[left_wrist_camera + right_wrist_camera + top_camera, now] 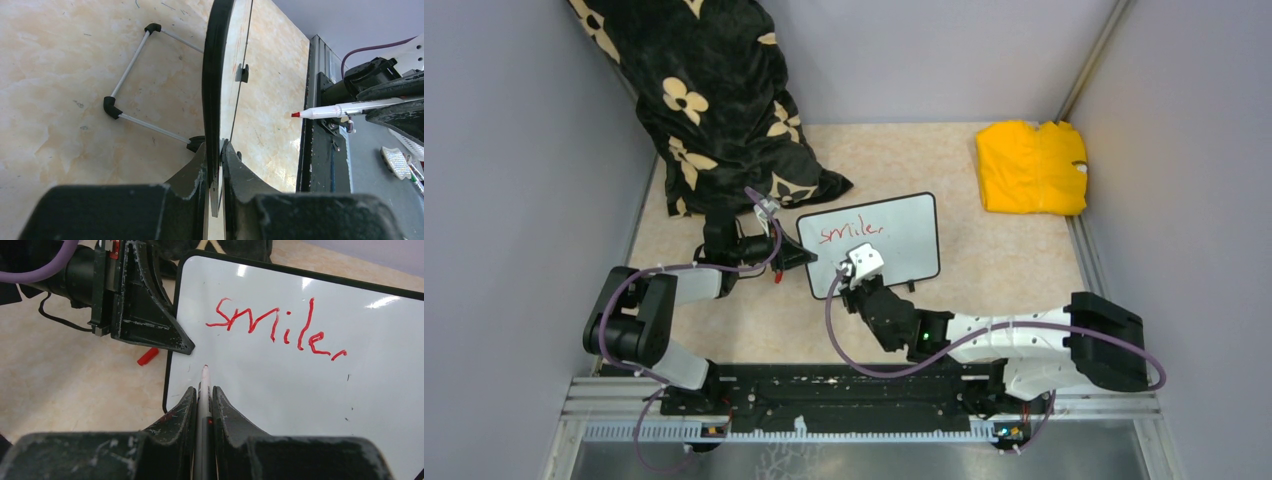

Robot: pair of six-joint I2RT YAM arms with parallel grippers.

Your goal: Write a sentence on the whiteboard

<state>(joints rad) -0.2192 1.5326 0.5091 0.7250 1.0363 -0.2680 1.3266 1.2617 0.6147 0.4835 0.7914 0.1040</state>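
On the surface (724, 330), the whiteboard (909, 245) is partly hidden by the right hand (203, 392), closed on a marker (204, 376); tip contact is unclear. Its left edge is clamped by the left hand (215, 146). The sentence (851, 233), red "smile,", is written upper left.

whiteboard (300, 390): glossy, smooth | table (1014, 270): matt, perhaps laminate | yellow cloth (1031, 167): soft fabric | black flowered cloth (714, 90): plush

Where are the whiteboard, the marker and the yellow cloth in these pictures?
whiteboard (909, 240): top view, bare white face.
marker (204, 386): right wrist view, barrel below the tip.
yellow cloth (1031, 168): top view, its middle.
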